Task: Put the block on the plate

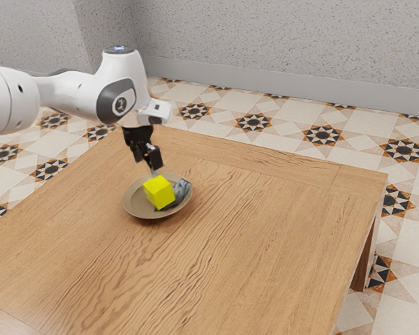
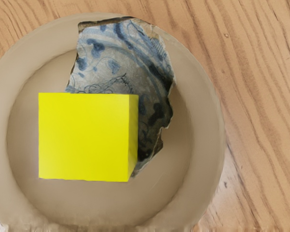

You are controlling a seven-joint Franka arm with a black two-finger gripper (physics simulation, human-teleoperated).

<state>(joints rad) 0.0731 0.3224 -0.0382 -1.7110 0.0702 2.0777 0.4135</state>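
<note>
The black gripper point(image 1: 146, 159) is above the plate in the exterior view, its fingers apart and pointing down. Just below it, the yellow block point(image 1: 159, 192) sits within the round beige plate point(image 1: 135, 206), with nothing gripping it. Seen from the hand, the block point(image 2: 84, 137) shows its whole upper face inside the rim of the plate point(image 2: 206, 121). A blue-and-white patterned shard point(image 2: 121, 58) lies on the plate beside the block, partly covered by it from this angle. Whether block and shard touch cannot be told.
Around the plate extends the wooden table point(image 1: 258, 237), with its far edge and one corner toward the exterior view's right. The white arm point(image 1: 77, 101) reaches in from the exterior view's left. Beyond the table are patterned floor tiles and a grey wall.
</note>
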